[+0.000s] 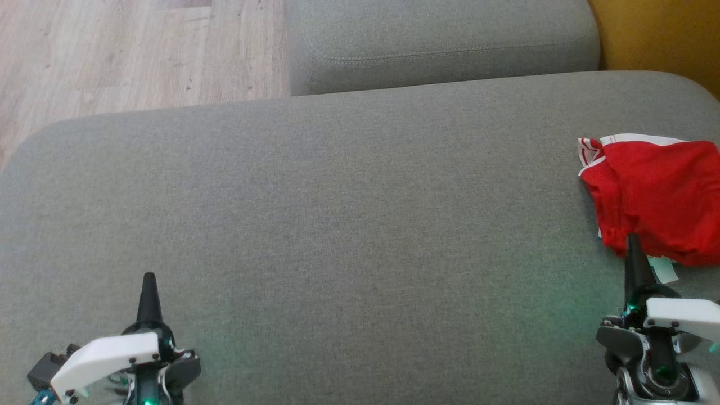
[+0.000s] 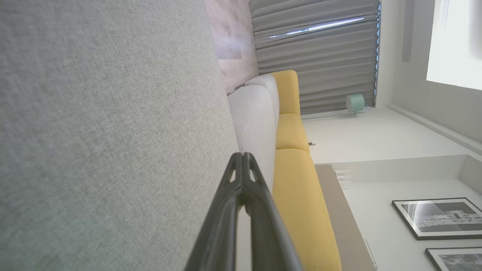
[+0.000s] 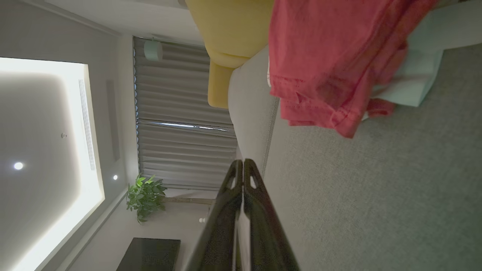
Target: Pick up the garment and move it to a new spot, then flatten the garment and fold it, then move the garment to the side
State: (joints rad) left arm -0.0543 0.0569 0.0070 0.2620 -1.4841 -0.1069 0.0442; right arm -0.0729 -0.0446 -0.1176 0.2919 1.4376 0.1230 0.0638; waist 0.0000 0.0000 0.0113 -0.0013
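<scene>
Red garment (image 1: 658, 197) lies loosely bunched at cushion's (image 1: 337, 225) right edge, left gripper (image 1: 149, 279) and right gripper (image 1: 632, 241) pressed together, empty; fits pre-pickup or folded-and-set-aside, can't tell

Red garment (image 1: 655, 197) with white trim — crumpled, lying at the couch's right edge.

A home living room is indicated. A broad grey upholstered seat (image 1: 337, 225) is spread across the head view, with pale wood-plank floor (image 1: 140, 50) at the upper left. In the left wrist view a yellow sofa (image 2: 301, 195), pleated grey curtains (image 2: 316, 45) and framed pictures (image 2: 440, 218) are shown. A potted plant (image 3: 145, 195) and recessed ceiling lights (image 3: 18, 165) are seen at the left of the right wrist view.
</scene>
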